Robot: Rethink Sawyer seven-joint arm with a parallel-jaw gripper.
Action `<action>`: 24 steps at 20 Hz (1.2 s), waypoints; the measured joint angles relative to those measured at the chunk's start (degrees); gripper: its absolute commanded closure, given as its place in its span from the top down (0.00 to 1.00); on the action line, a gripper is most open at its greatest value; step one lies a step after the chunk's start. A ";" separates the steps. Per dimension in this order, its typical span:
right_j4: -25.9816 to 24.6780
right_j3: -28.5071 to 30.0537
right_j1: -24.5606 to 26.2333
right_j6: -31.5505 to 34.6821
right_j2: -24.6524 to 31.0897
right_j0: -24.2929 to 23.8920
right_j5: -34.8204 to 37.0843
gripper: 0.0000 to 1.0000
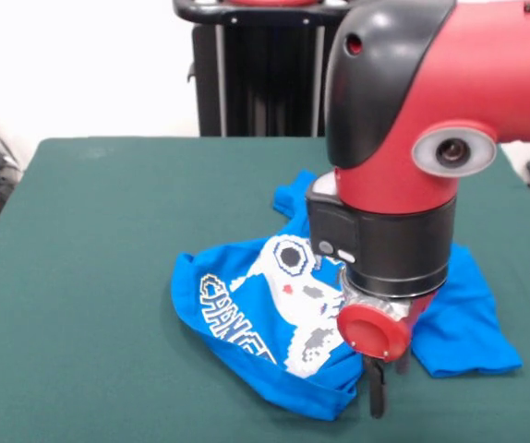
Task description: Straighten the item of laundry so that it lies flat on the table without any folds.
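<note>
- You see the shirt (274, 314) lying on the green table (90, 277), a little right of the middle and toward the near edge.
- The shirt is bright blue and it is not flat: the cloth is bunched, with folds along its lower edge and a raised fold on the left side.
- The white controller print (293, 295) faces up and is tilted, and part of the lettering (233, 314) with dark outline runs slanted along the left part of the shirt.
- One blue part of the shirt reaches out to the right of the arm and lies rather flat on the table; another small blue part shows behind the arm, toward the far side.
- The arm (413, 138), red and black, comes down from above and covers the middle right part of the shirt.
- The gripper (376, 392) is at the lower edge of the shirt, just under the red round cap (374, 330) of the wrist.
- You see two dark fingers (376, 388) pointing down, with their tips above the shirt's front edge or above the table just beside it; which one, I cannot tell.
- The hand is apart and not clamped on the cloth, though the wrist hides most of it.
- Behind the table stands a black frame (256, 65) in front of a white wall.
</note>
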 measured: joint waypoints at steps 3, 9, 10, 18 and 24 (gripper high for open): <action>0.11 0.00 -0.17 0.00 0.01 0.08 -0.18 1.00; 0.13 0.00 0.15 0.00 0.00 0.44 -1.11 1.00; 0.12 0.00 0.28 0.00 0.00 0.51 -1.55 1.00; -1.14 0.00 0.79 0.00 -0.26 1.00 -6.63 1.00; -3.27 0.01 0.85 0.00 -0.35 1.51 -9.16 1.00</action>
